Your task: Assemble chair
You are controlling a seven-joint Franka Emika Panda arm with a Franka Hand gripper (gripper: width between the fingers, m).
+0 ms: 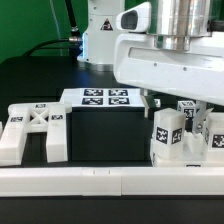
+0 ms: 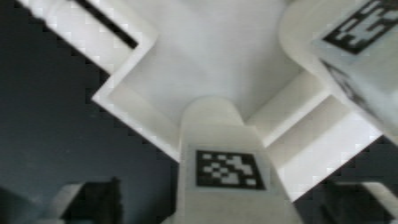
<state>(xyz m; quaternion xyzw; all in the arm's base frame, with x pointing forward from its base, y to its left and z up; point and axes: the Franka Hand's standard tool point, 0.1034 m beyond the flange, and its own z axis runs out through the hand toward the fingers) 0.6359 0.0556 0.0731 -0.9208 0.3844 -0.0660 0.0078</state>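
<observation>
The matte white, chunky plastic chair pieces (image 1: 172, 135), marked with small black-and-white square tags, are seen directly beneath the gripper (image 2: 217, 208), set as a tight cluster of smooth blocks on the black table (image 1: 105, 135). In the wrist view a rounded, smooth white leg (image 2: 222, 130) bearing one square tag is seen between two dark, blurred fingers (image 2: 80, 200). The fingers are spread, one to each side of the leg, and no contact with it can be made out. A second tagged, round-ended piece (image 2: 361, 35) is cut off at the picture's edge beside the leg, and stepped flat white surfaces with sharp edges are seen beyond it. Well away from the gripper, toward the exterior view's left, the flat white X-braced frame (image 1: 33, 128) is laid on the table, apart from the cluster. The thin flat white marker board (image 1: 105, 97) is seen farther back, between the frame and the gripper. A long plain white border rail (image 1: 100, 180) is laid along the near table edge. In the exterior view the fingers are seen below the bulky, glossy white arm (image 1: 150, 50), and how the clustered pieces join cannot be told.
</observation>
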